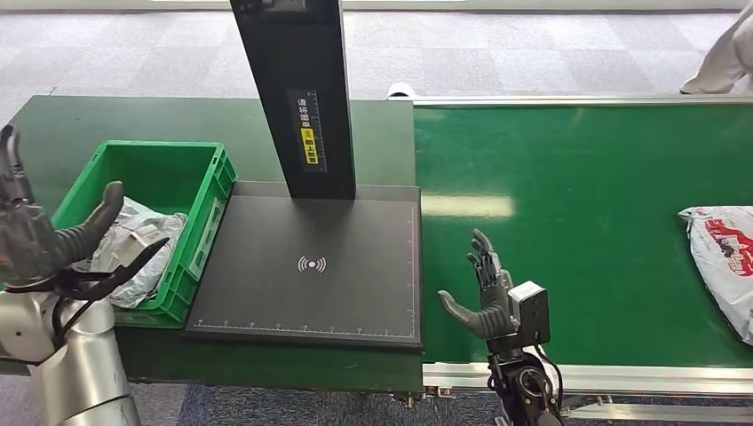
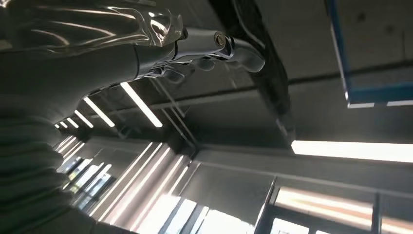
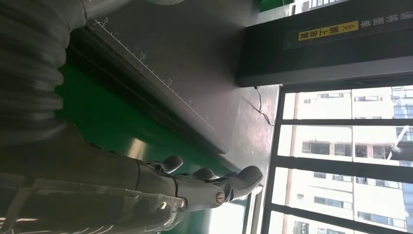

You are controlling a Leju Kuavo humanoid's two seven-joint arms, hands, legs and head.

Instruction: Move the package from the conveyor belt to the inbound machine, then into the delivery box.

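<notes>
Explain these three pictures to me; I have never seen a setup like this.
The wide picture is the robot's own head view, looking down. Its left hand and right hand are both spread and hold nothing. The other two pictures come from cameras at its wrists. On the right runs a green conveyor belt carrying a white plastic package with red print. In the middle is a flat black scanning plate with a black upright post. A green plastic crate on the left holds a grey wrapped parcel.
</notes>
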